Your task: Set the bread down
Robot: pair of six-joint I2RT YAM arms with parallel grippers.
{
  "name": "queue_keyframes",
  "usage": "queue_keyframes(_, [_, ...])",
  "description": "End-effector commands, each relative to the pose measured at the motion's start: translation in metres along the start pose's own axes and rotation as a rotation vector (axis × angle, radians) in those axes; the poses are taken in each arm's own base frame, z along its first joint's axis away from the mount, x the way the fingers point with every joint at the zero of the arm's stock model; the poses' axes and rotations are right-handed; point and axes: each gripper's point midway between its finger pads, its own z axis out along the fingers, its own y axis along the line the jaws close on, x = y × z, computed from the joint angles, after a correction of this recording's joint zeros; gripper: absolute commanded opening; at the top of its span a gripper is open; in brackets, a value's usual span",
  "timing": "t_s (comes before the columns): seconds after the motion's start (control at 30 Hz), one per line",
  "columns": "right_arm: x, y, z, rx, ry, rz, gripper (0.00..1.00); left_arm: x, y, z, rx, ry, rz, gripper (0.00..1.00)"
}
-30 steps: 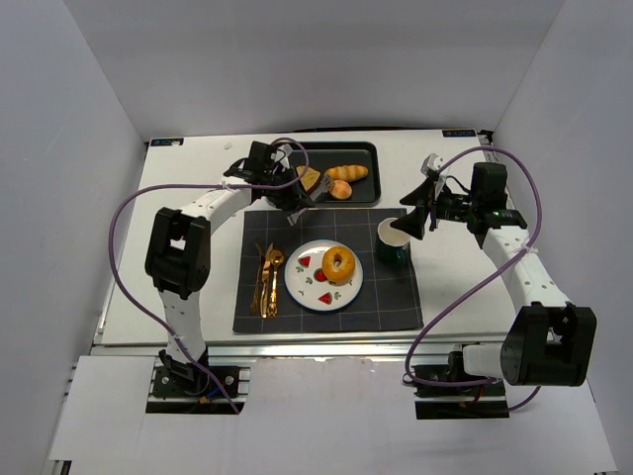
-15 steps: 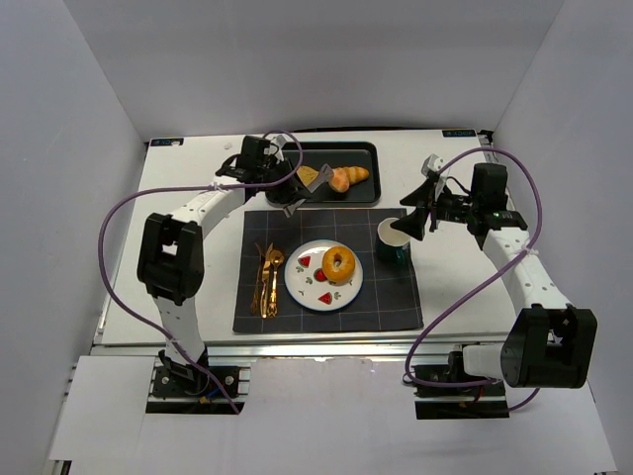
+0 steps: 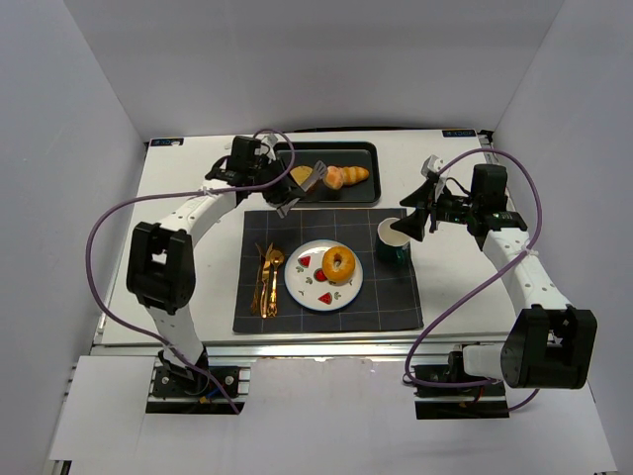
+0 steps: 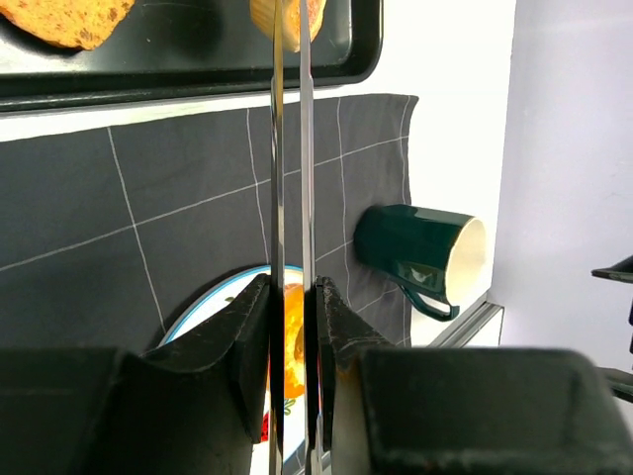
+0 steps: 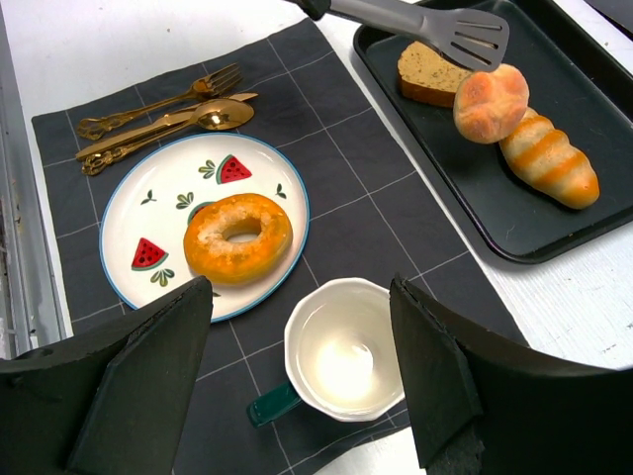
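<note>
Steel tongs (image 5: pixel 425 22) clenched in my left gripper (image 4: pixel 292 297), tips over the black tray (image 5: pixel 554 69) by the round roll (image 5: pixel 492 102), doughnut (image 5: pixel 237 237) on plate (image 5: pixel 163 213), my right gripper (image 5: pixel 299 297) splayed above green mug (image 3: pixel 394 240)

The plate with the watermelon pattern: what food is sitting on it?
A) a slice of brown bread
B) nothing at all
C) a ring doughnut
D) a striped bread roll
C: a ring doughnut lies on the plate, while the striped roll and bread slice lie in the black tray.
</note>
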Motion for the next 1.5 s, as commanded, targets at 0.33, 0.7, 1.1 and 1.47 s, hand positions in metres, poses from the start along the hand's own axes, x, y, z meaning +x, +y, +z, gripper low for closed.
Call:
queue_keyframes(0.33, [-0.011, 0.001, -0.004, -0.002, -0.029, -0.044, 0.77, 0.007, -0.037, -0.062, 0.103, -0.061, 0.021, 0.00])
queue_keyframes(0.7, [-0.008, 0.001, -0.002, -0.010, -0.025, -0.029, 0.77, 0.083, -0.049, -0.147, 0.151, -0.057, -0.079, 0.00])
queue_keyframes(1.1, [-0.009, 0.003, -0.002, -0.026, -0.026, -0.020, 0.77, 0.164, -0.014, -0.177, 0.067, 0.080, -0.194, 0.00])
queue_keyframes(1.47, [-0.005, 0.007, -0.003, -0.029, -0.027, -0.018, 0.77, 0.178, 0.001, -0.175, 0.017, 0.124, -0.200, 0.00])
